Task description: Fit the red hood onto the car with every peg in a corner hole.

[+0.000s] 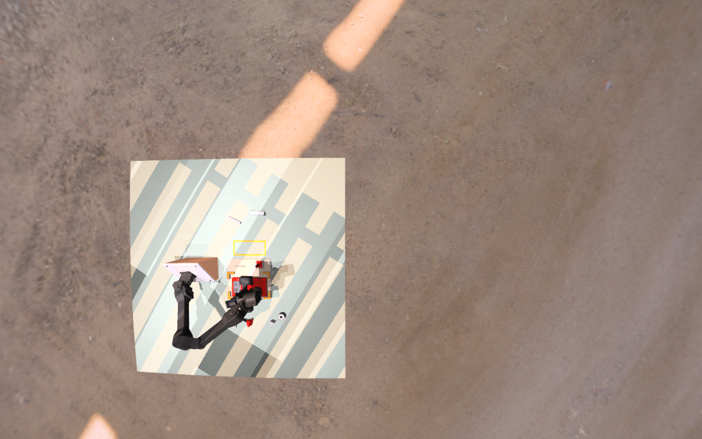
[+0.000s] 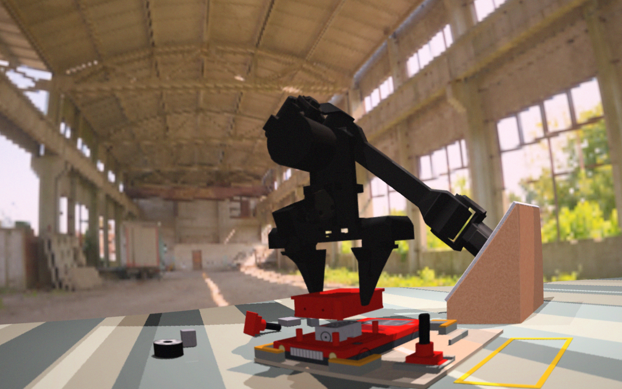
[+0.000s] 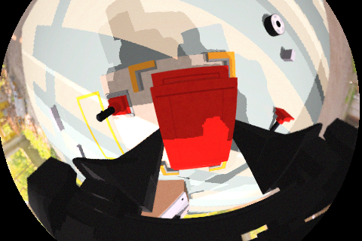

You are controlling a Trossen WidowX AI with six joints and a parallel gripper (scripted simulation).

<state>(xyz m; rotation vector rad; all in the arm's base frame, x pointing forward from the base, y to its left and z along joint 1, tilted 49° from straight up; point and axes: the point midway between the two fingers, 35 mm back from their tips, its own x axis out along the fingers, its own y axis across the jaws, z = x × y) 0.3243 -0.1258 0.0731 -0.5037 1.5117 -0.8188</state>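
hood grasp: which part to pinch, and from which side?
Pinch the hood across its two opposite side walls, coming straight down from above, as the gripper is shut on it now. The walls look flat and parallel, the roof is flat, and a top approach probably leaves the underside and corner holes free to drop over the pegs on the chassis.

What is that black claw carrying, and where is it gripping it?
The gripper is shut on the red hood, pinching its two opposite side walls from above. The hood hangs just over the car chassis, not yet seated on it.
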